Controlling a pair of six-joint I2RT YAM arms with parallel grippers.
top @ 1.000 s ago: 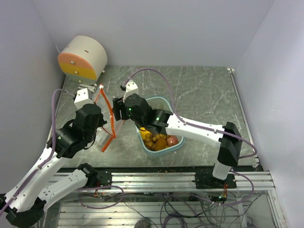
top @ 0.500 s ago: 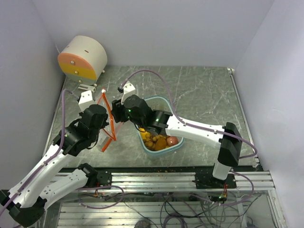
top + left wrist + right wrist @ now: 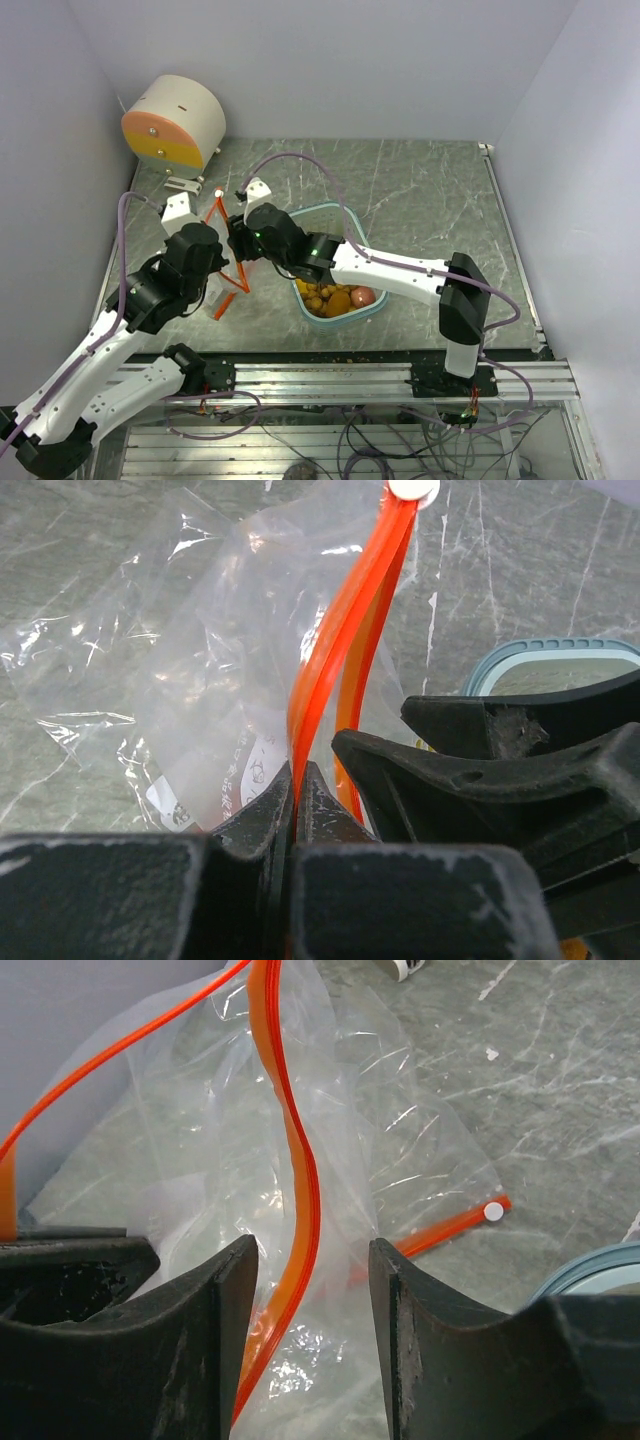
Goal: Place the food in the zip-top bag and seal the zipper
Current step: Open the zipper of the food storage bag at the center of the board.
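Observation:
The clear zip-top bag (image 3: 190, 670) with an orange zipper strip (image 3: 231, 250) stands open at the table's left. My left gripper (image 3: 297, 780) is shut on one orange zipper strip (image 3: 330, 660). My right gripper (image 3: 312, 1260) is open, its fingers on either side of the other orange strip (image 3: 300, 1190) at the bag's mouth (image 3: 232, 248). The food lies in the pale teal basket (image 3: 340, 212): yellow-orange fruits (image 3: 337, 299), small brown fruits (image 3: 318, 293) and a reddish fruit (image 3: 363, 296).
A round white and orange drum (image 3: 172, 122) stands at the back left. The basket's rim (image 3: 555, 650) shows to the right of the bag. The right arm (image 3: 400, 270) stretches over the basket. Grey marble table (image 3: 430, 190) extends to the right.
My right gripper has moved slightly left at the bag's mouth. My left gripper holds the zipper strip and has shifted slightly.

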